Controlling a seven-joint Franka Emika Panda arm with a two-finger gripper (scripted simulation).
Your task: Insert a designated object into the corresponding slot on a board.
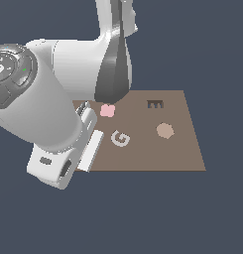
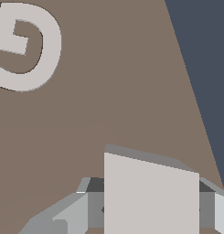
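The pincer pinches the light-grey tile between its fingers, holding it over the brown board near the board's edge, apart from the letter G.

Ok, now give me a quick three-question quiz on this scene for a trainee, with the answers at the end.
1. True or false: the grey letter G lies flat on the brown board.
2. In the exterior view, which lies nearer the dark E shape: the tan octagon or the letter G?
3. In the wrist view, what sits between the fingers of the gripper? A: the letter G. B: the grey square tile. C: the tan octagon.

Key: 1 true. 2 the tan octagon. 3 B.
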